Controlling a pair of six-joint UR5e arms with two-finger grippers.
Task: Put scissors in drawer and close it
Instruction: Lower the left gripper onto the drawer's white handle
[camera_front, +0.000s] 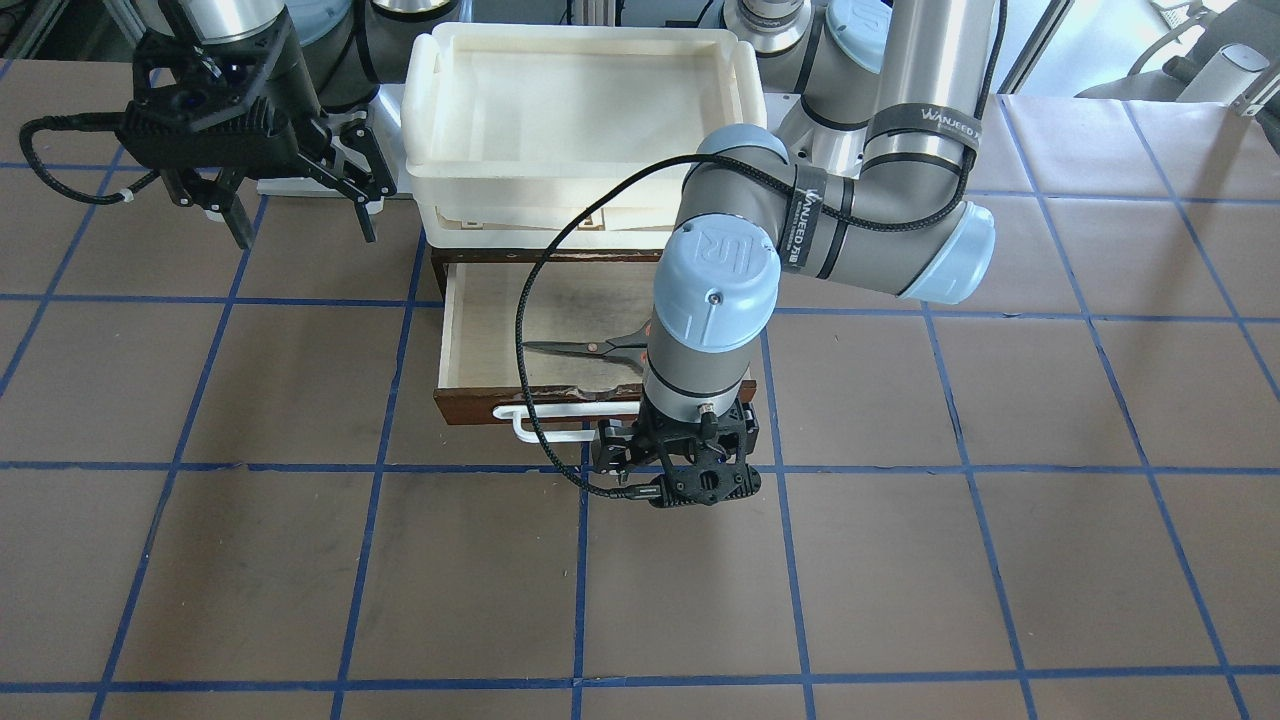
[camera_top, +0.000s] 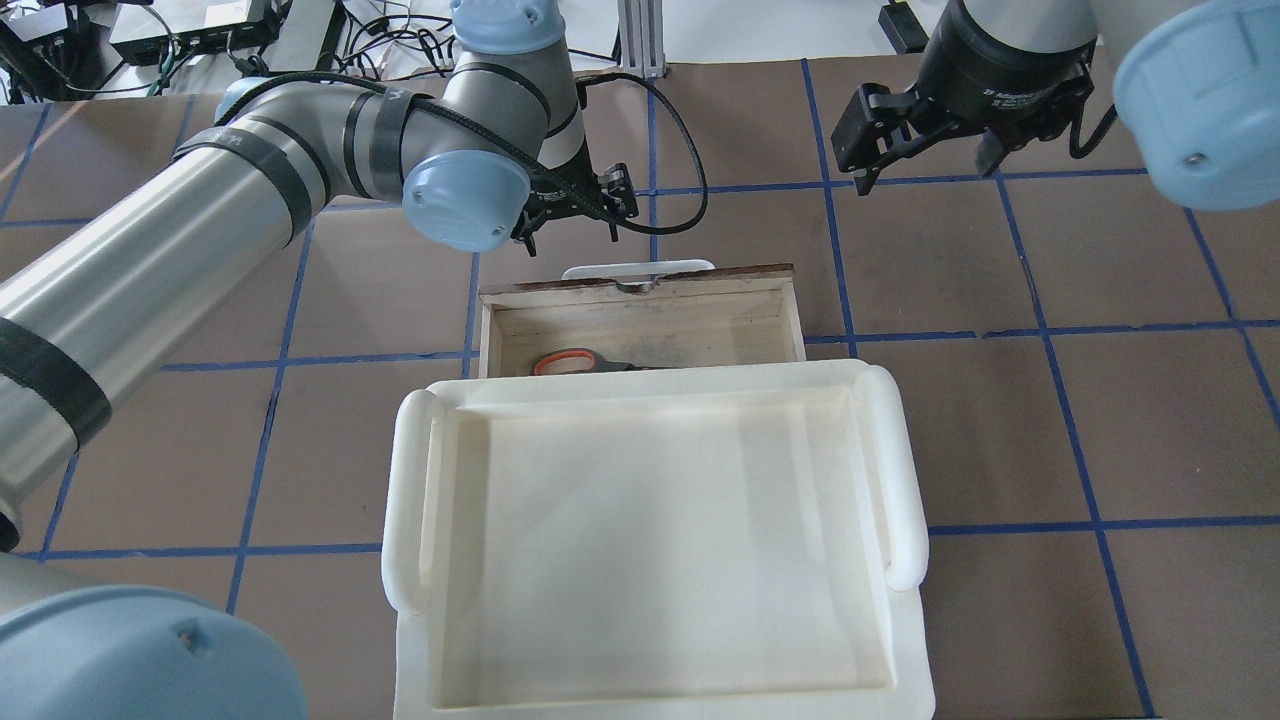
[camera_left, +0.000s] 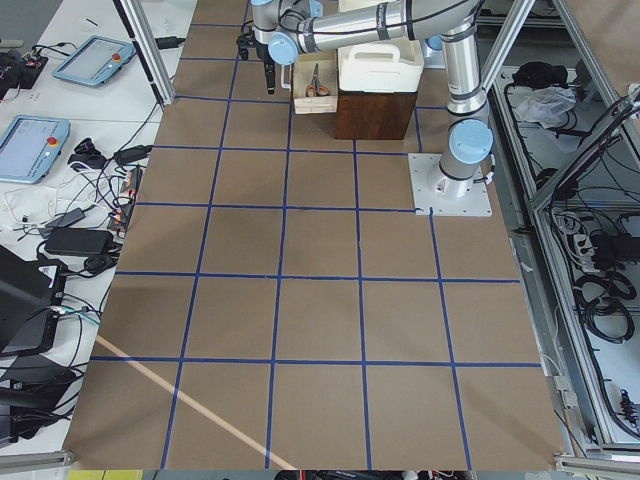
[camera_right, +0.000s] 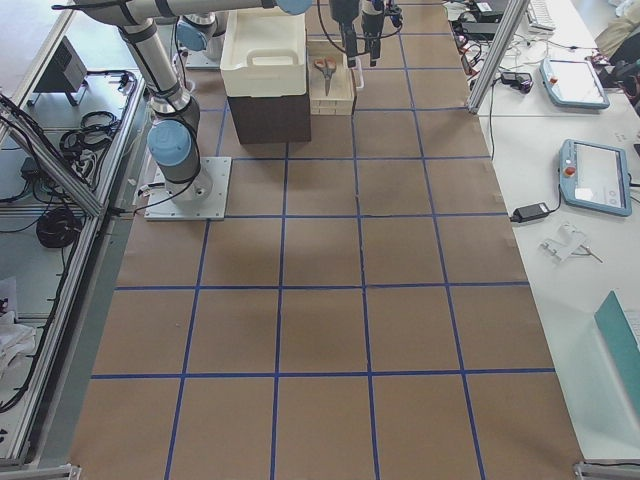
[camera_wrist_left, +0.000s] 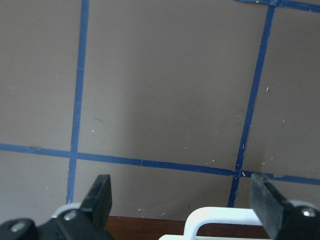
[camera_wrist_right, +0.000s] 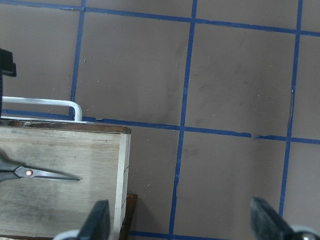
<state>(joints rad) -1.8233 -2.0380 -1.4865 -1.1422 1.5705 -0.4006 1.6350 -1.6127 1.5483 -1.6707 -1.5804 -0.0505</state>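
Note:
The dark wooden drawer (camera_front: 478, 406) stands pulled open, its pale interior showing in the overhead view (camera_top: 640, 325). The scissors (camera_front: 585, 347) lie flat inside it, and their orange-lined handle shows under the tray's edge (camera_top: 572, 362). The blades also show in the right wrist view (camera_wrist_right: 47, 174). My left gripper (camera_front: 672, 458) is open and empty, just in front of the white loop handle (camera_wrist_left: 225, 216); its fingers (camera_wrist_left: 100, 196) straddle the space before the handle. My right gripper (camera_front: 300, 225) is open and empty, hovering beside the cabinet away from the drawer.
A cream-white plastic tray (camera_top: 410, 500) sits on top of the dark cabinet (camera_right: 268, 118) that holds the drawer. The brown table mat with blue grid lines (camera_front: 900, 560) stretches around it. Operators' tablets and cables lie on side benches (camera_left: 40, 140).

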